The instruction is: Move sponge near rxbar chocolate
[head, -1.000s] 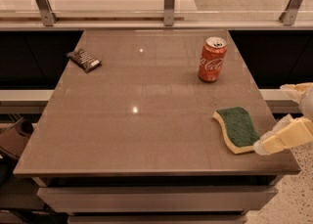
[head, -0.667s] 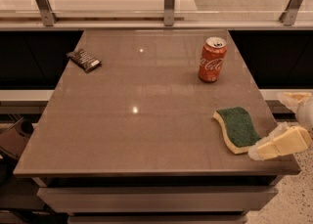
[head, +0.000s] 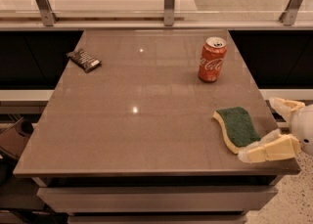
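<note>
The sponge [head: 237, 127], dark green on top with a pale yellow base, lies flat near the table's front right corner. The rxbar chocolate [head: 84, 60], a small dark wrapped bar, lies at the far left of the table, far from the sponge. My gripper [head: 257, 130] reaches in from the right edge with its fingers open. One pale finger [head: 268, 150] lies low along the sponge's near right corner, touching or almost touching it. The other finger [head: 286, 106] is beyond the table's right edge, behind the sponge. Nothing is held.
A red Coca-Cola can [head: 212, 59] stands upright at the back right of the brown table [head: 146, 120]. A rail with metal posts [head: 169, 3] runs behind the table. A dark object [head: 14, 137] sits on the floor at the left.
My gripper has moved left and slightly down, bringing its near finger along the sponge's front right corner. The sponge, can and bar have not moved.
</note>
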Tool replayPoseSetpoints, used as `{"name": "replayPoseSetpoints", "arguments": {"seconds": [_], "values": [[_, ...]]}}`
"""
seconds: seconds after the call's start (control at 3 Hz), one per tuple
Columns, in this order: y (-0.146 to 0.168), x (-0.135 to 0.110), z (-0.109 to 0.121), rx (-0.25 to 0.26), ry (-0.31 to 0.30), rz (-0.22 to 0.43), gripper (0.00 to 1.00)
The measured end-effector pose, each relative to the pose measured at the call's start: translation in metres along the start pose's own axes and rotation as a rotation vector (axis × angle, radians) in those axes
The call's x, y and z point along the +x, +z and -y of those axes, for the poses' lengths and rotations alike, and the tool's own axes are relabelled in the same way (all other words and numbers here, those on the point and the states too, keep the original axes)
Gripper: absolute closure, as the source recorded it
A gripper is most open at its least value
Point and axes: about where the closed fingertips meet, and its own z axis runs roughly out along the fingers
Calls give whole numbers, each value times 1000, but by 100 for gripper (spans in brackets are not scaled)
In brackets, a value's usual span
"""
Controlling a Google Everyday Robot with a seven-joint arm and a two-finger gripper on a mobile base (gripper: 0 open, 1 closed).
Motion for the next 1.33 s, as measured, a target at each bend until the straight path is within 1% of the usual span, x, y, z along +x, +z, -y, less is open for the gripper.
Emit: {"name": "replayPoseSetpoints", "arguments": {"seconds": [0.33,0.67,1.0,1.33], "values": [[15,1,-7,-16,8,58,0],[32,6,-14,-32,21,99,0],[47,10,-21,-40,21,128,18],[48,7,-22,-42,15,128,42]]}}
